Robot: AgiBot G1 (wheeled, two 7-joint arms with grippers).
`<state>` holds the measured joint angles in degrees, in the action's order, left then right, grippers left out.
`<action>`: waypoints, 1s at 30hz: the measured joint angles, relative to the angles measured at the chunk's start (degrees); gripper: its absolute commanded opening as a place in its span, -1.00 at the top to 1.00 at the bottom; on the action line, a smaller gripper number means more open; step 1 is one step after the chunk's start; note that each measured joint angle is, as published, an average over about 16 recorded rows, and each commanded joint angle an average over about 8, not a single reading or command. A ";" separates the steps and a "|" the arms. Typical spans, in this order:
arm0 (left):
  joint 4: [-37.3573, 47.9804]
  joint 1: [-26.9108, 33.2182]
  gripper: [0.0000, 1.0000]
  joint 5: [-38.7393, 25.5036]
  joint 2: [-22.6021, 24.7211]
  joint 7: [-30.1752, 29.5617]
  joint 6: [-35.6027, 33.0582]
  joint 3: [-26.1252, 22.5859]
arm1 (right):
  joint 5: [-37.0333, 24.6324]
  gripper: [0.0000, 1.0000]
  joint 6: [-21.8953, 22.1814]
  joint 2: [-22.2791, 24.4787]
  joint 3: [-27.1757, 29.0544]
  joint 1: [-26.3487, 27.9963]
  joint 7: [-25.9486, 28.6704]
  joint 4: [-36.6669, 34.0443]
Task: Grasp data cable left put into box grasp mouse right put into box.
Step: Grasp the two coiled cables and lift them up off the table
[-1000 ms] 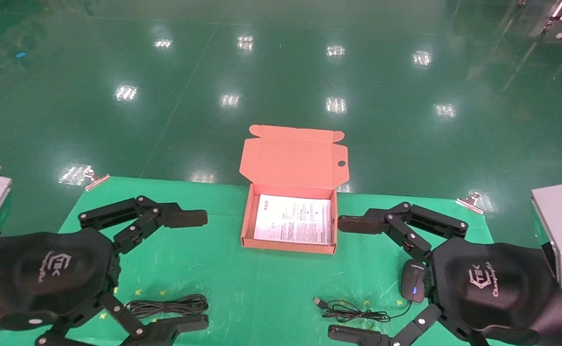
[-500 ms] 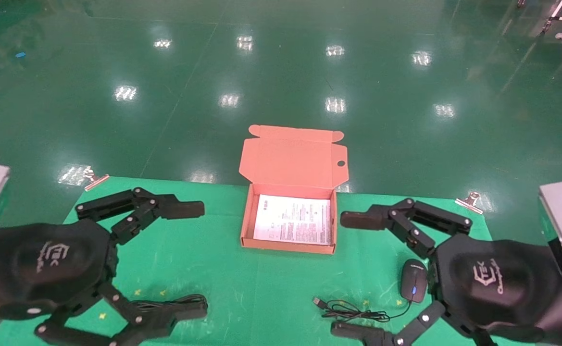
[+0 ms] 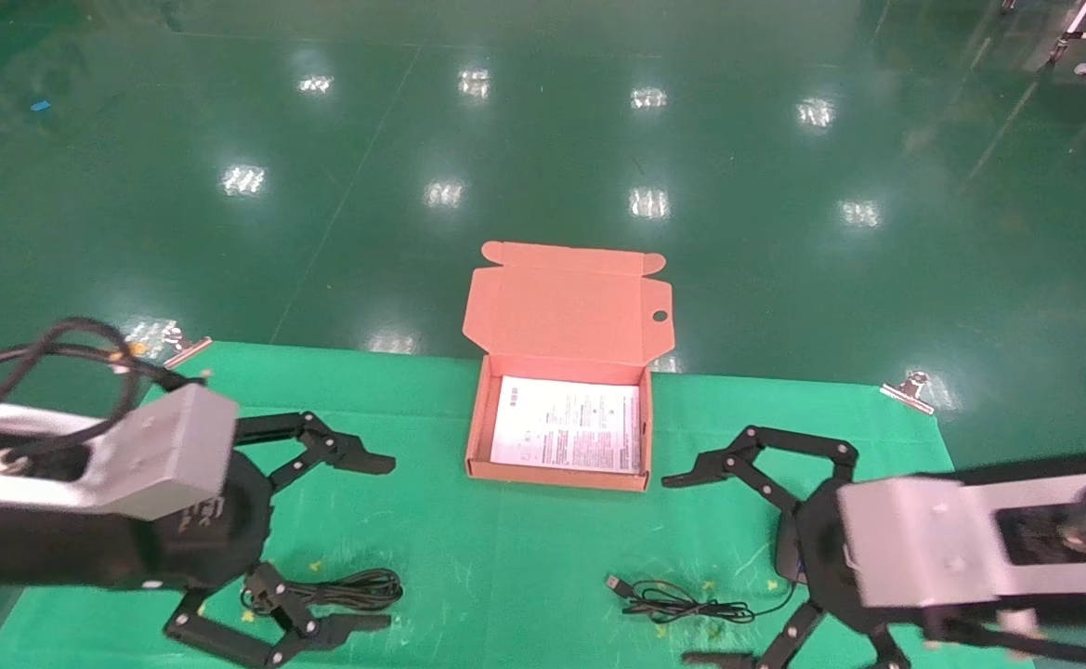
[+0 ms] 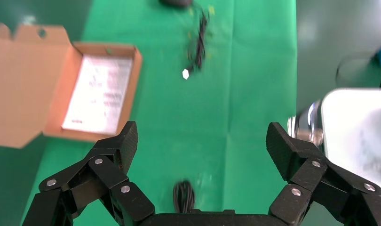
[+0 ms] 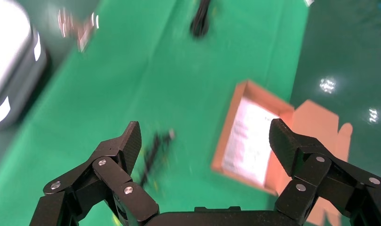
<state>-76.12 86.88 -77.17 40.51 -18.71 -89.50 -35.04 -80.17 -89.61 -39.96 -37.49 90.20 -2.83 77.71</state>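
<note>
The orange-pink box (image 3: 556, 477) lies open at mid-table with a white leaflet (image 3: 569, 423) inside and its lid (image 3: 569, 302) folded back. The data cable (image 3: 347, 590) lies near the front left; my left gripper (image 3: 371, 544) is open well above it. The left wrist view shows the cable's end (image 4: 183, 195) well below the open jaws of the left gripper (image 4: 202, 146). My right gripper (image 3: 696, 569) is open over the mouse (image 3: 787, 557), which is mostly hidden. The mouse's cord (image 3: 682, 606) lies loose in front. The right wrist view shows the right gripper (image 5: 205, 141) open over the cord (image 5: 153, 150).
A green mat (image 3: 505, 557) covers the table, held by metal clips at the far left (image 3: 185, 348) and far right (image 3: 909, 390). Beyond the table's far edge is shiny green floor. The box also shows in the left wrist view (image 4: 134, 84) and the right wrist view (image 5: 226, 141).
Both arms have swung their wrists over and dropped toward the table. The left gripper now stands over the data cable, the right over the mouse. Both stay open.
</note>
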 measured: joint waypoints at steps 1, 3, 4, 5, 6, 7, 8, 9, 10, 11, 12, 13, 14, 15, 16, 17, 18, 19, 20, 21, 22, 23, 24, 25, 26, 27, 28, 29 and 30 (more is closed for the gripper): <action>-0.01 0.70 -1.00 -1.26 0.43 0.12 0.01 -0.94 | -1.60 -1.00 0.12 -0.52 -1.32 1.00 -0.78 0.04; -0.03 1.98 -1.00 -3.79 1.30 0.42 0.10 -2.79 | -4.50 -1.00 0.44 -1.53 -3.79 2.62 -1.89 0.08; -0.04 2.54 -1.00 -5.07 1.74 0.59 0.18 -3.70 | -5.90 -1.00 0.61 -2.02 -4.94 3.27 -2.34 0.10; -0.03 3.04 -1.00 -6.34 2.19 0.76 0.30 -4.60 | -7.20 -1.00 0.82 -2.50 -6.01 3.80 -2.63 0.10; -0.04 3.50 -1.00 -7.68 2.65 0.94 0.44 -5.49 | -8.47 -1.00 1.04 -2.97 -7.04 4.23 -2.84 0.11; -0.05 3.91 -1.00 -9.06 3.12 1.12 0.61 -6.38 | -9.78 -1.00 1.28 -3.43 -8.03 4.59 -3.06 0.13; -0.05 4.27 -1.00 -10.44 3.61 1.30 0.80 -7.25 | -11.04 -1.00 1.54 -3.88 -8.96 4.86 -3.22 0.13; -0.05 4.57 -1.00 -11.80 4.10 1.47 1.02 -8.06 | -12.20 -1.00 1.83 -4.30 -9.80 5.01 -3.27 0.12; -0.03 4.81 -1.00 -13.15 4.59 1.61 1.25 -8.84 | -13.37 -1.00 2.15 -4.71 -10.60 5.09 -3.30 0.13; 0.00 5.00 -1.00 -14.50 5.09 1.74 1.51 -9.58 | -14.54 -1.00 2.51 -5.11 -11.34 5.10 -3.32 0.13; 0.07 5.13 -1.00 -15.85 5.60 1.83 1.81 -10.31 | -15.73 -1.00 2.93 -5.49 -12.04 5.02 -3.29 0.12; 0.16 5.21 -1.00 -17.18 6.10 1.87 2.12 -10.99 | -16.89 -1.00 3.39 -5.86 -12.70 4.87 -3.19 0.11; 0.29 5.23 -1.00 -18.48 6.61 1.87 2.45 -11.65 | -18.07 -1.00 3.90 -6.21 -13.31 4.65 -3.07 0.11; 0.44 5.20 -1.00 -19.74 7.13 1.85 2.81 -12.28 | -19.26 -1.00 4.46 -6.54 -13.88 4.37 -2.92 0.10; 0.62 5.12 -1.00 -20.92 7.63 1.80 3.17 -12.86 | -20.38 -1.00 5.08 -6.84 -14.37 4.02 -2.64 0.08; 0.82 4.99 -1.00 -22.11 8.13 1.77 3.56 -13.42 | -21.49 -1.00 5.74 -7.12 -14.82 3.61 -2.32 0.07; 1.04 4.83 -1.00 -23.28 8.63 1.74 3.97 -13.97 | -22.60 -1.00 6.45 -7.38 -15.24 3.17 -2.00 0.06; 1.31 4.63 -1.00 -24.38 9.13 1.69 4.40 -14.49 | -23.68 -1.00 7.21 -7.63 -15.61 2.68 -1.63 0.05; 1.62 4.38 -1.00 -25.44 9.62 1.63 4.85 -14.98 | -24.72 -1.00 8.01 -7.85 -15.94 2.15 -1.21 0.03; 1.96 4.13 -1.00 -26.44 10.10 1.57 5.31 -15.43 | -25.74 -1.00 8.83 -8.06 -16.24 1.61 -0.79 0.02; 2.35 3.85 -1.00 -27.35 10.55 1.48 5.78 -15.84 | -26.73 -1.00 9.68 -8.25 -16.50 1.05 -0.38 0.01; 2.79 3.54 -1.00 -28.20 10.99 1.38 6.27 -16.21 | -27.68 -1.00 10.56 -8.43 -16.74 0.45 0.07 -0.01; 3.27 3.21 -1.00 -28.99 11.42 1.27 6.76 -16.56 | -28.61 -1.00 11.47 -8.59 -16.95 -0.18 0.55 -0.03; 3.78 2.87 -1.00 -29.76 11.83 1.18 7.29 -16.90 | -29.52 -1.00 12.38 -8.74 -17.16 -0.83 1.03 -0.05; 4.29 2.53 -1.00 -30.53 12.24 1.11 7.83 -17.22 | -30.39 -1.00 13.31 -8.87 -17.34 -1.50 1.52 -0.07; 4.84 2.17 -1.00 -31.27 12.63 1.04 8.38 -17.52 | -31.22 -1.00 14.24 -8.99 -17.50 -2.19 2.04 -0.10; 5.38 1.81 -1.00 -31.95 13.01 0.99 8.93 -17.80 | -31.99 -1.00 15.15 -9.09 -17.64 -2.88 2.56 -0.13; 5.96 1.44 -1.00 -32.57 13.38 0.93 9.48 -18.06 | -32.71 -1.00 16.04 -9.18 -17.76 -3.58 3.08 -0.17; 6.57 1.07 -1.00 -33.12 13.73 0.86 10.03 -18.28 | -33.38 -1.00 16.92 -9.26 -17.86 -4.28 3.62 -0.21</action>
<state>-69.56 87.95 -110.29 54.24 -17.84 -79.47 -53.32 -113.55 -72.68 -49.21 -55.35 85.92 0.79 77.50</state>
